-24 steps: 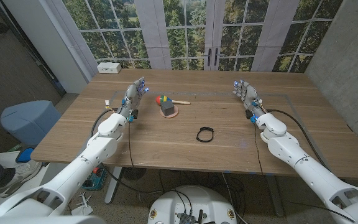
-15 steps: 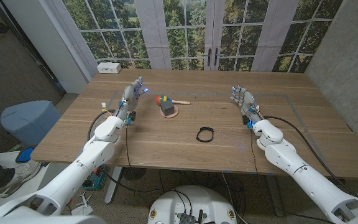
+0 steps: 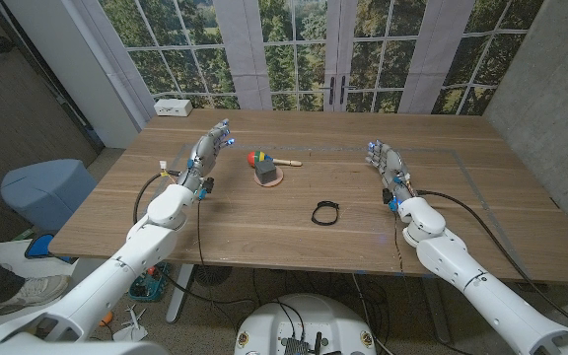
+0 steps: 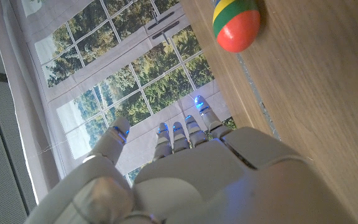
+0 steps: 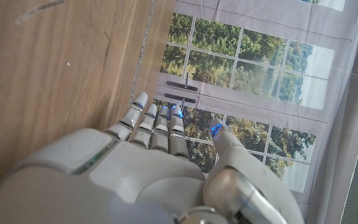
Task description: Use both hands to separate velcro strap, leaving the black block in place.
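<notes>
The velcro strap (image 3: 326,212) lay as a closed loop on the table (image 3: 264,232), at about five o'clock from the black block (image 3: 265,173). The left hand (image 3: 208,150) and right hand (image 3: 387,163) stood empty, fingers extended, well apart from it. Both should have converged on the loop from opposite sides, away from the block

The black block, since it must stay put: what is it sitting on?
The black block sits on a small round pinkish disc, whose rim shows around its base. The disc's middle is covered by the block. A red, yellow and green maraca is just behind it.
</notes>
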Motion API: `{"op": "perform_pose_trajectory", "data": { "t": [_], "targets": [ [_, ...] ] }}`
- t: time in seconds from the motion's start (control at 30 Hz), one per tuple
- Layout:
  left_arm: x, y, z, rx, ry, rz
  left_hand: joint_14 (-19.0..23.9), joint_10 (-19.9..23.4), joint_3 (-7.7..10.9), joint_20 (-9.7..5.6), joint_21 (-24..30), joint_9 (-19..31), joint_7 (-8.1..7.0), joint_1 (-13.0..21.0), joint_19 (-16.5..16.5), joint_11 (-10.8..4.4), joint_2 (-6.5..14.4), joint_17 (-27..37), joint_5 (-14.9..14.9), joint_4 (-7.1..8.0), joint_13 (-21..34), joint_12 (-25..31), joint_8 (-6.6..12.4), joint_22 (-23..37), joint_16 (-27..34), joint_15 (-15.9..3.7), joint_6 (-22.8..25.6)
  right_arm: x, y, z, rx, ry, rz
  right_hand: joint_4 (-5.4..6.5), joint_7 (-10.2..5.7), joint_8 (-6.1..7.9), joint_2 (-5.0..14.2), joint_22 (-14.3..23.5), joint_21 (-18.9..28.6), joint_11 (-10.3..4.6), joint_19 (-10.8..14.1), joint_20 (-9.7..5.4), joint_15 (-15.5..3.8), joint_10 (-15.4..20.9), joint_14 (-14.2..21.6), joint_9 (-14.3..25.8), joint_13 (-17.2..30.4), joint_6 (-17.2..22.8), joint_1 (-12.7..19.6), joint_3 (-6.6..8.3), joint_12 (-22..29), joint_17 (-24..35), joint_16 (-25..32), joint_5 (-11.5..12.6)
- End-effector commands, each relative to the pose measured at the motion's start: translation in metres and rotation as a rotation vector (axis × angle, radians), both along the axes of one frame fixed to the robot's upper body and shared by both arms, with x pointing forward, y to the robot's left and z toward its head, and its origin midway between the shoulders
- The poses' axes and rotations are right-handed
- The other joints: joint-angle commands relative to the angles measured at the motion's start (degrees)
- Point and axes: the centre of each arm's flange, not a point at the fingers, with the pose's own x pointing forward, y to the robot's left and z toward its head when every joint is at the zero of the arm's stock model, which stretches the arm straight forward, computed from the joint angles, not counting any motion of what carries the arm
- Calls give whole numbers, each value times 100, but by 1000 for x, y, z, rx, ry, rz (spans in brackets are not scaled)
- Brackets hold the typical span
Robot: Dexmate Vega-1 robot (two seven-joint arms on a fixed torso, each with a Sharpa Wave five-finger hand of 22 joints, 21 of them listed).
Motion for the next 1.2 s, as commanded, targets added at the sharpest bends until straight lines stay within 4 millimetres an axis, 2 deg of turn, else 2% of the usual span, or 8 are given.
{"op": "perform_pose_trajectory", "data": {
  "t": [0.03, 0.13, 0.2, 0.3, 0.57, 1.07, 1.2],
  "targets": [
    [-6, -15, 11, 136, -49, 94, 251, 236, -14, 172, -48, 29, 27, 151, 162, -13, -47, 15, -49, -200, 29, 49, 54, 30, 17, 81, 234, -19, 3, -5, -8, -32, -82, -115, -9, 40, 17, 33, -4, 7, 141, -77, 14, 105, 121, 30, -9, 115, 120, 27, 55, -19, 50, 7],
    [-8, -23, 15, 193, -64, 118, 414, 437, -14, 218, -98, 36, 36, 253, 216, 12, -69, 24, -71, -263, 40, 96, 93, 35, 36, 84, 434, -26, 1, -8, -8, -44, -108, -171, 11, 51, 20, 35, -5, 33, 205, -57, 24, 155, 162, 32, -16, 168, 163, 32, 70, -28, 66, 15],
    [-11, -28, 17, 216, -73, 127, 592, 601, -8, 276, -141, 43, 51, 361, 259, -51, -91, 35, -86, -294, 53, 133, 111, 40, 67, 67, 567, -29, 0, -9, -3, -49, -116, -216, 31, 59, 22, 36, -6, 51, 261, -21, 55, 196, 207, 34, -23, 213, 195, 33, 82, -34, 86, 21],
    [-14, -34, 20, 259, -90, 136, 760, 801, -8, 322, -188, 49, 77, 476, 297, -31, -125, 44, -96, -309, 67, 179, 128, 46, 94, 35, 701, -33, -1, -12, 11, -59, -125, -256, 41, 67, 25, 38, -8, 70, 315, 24, 50, 240, 248, 36, -28, 259, 224, 32, 95, -39, 104, 27],
    [-25, -46, 32, 369, -167, 144, 798, 832, -2, 383, -226, 57, 29, 618, 362, -126, -151, 53, -93, -320, 79, 158, 171, 53, 72, -2, 907, -44, -4, -17, 17, -83, -156, -337, 66, 76, 32, 40, -6, 104, 449, 92, 85, 307, 317, 41, -38, 345, 280, 25, 111, -44, 139, 40],
    [-51, -72, 49, 624, -301, 199, 812, 858, -4, 400, -239, 65, -23, 769, 490, -163, -156, 60, -92, -314, 89, 134, 187, 63, 44, -83, 1077, -66, -15, -31, 61, -109, -205, -409, 61, 72, 50, 45, -14, 112, 610, 176, 96, 395, 399, 48, -46, 427, 329, 4, 133, -35, 189, 56],
    [-57, -80, 53, 699, -336, 217, 769, 836, -13, 398, -260, 69, -113, 820, 493, -194, -166, 62, -92, -313, 92, 113, 195, 65, 17, -109, 1152, -70, -16, -33, 63, -119, -211, -422, 65, 76, 59, 47, -24, 109, 629, 210, 117, 403, 423, 51, -47, 461, 341, -1, 133, -27, 207, 61]
  ]
}}
